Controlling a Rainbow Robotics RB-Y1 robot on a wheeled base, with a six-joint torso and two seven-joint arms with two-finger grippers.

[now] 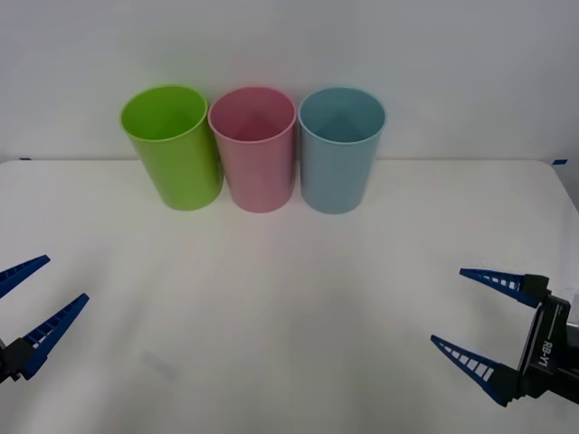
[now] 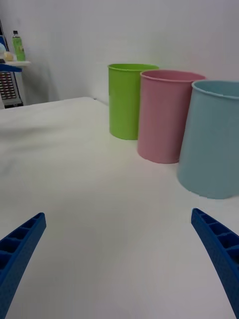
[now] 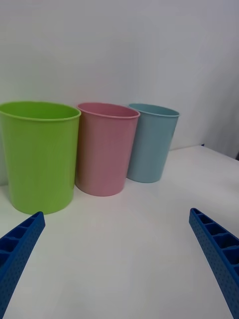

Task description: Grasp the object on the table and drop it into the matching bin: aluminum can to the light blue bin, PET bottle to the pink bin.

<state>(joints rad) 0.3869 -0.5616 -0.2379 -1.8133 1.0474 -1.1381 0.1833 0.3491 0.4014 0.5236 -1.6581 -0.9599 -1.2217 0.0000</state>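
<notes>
Can: no aluminum can lies on the table (image 1: 289, 316) in any view, so which way it lies from either claw, its long axis and the nearer arm cannot be told
Likely stage: either nothing is set out yet or the drop is already made; I cannot tell which
Light blue bin (image 1: 342, 149): upright at the far side, the robot's rightmost of three, just beside the pink bin (image 1: 253, 147)
Lime green bin (image 1: 172, 145): leftmost in the row, next to the pink one
Right gripper (image 1: 470, 312): raised at the near right, fingers spread wide, holding nothing, well apart from the bins
Left gripper (image 1: 36, 307): raised at the near left, fingers spread, holding nothing
Nearer arm to blue bin: the right, by my judgement
In the way: bare white surface between both claws and the bins
</notes>
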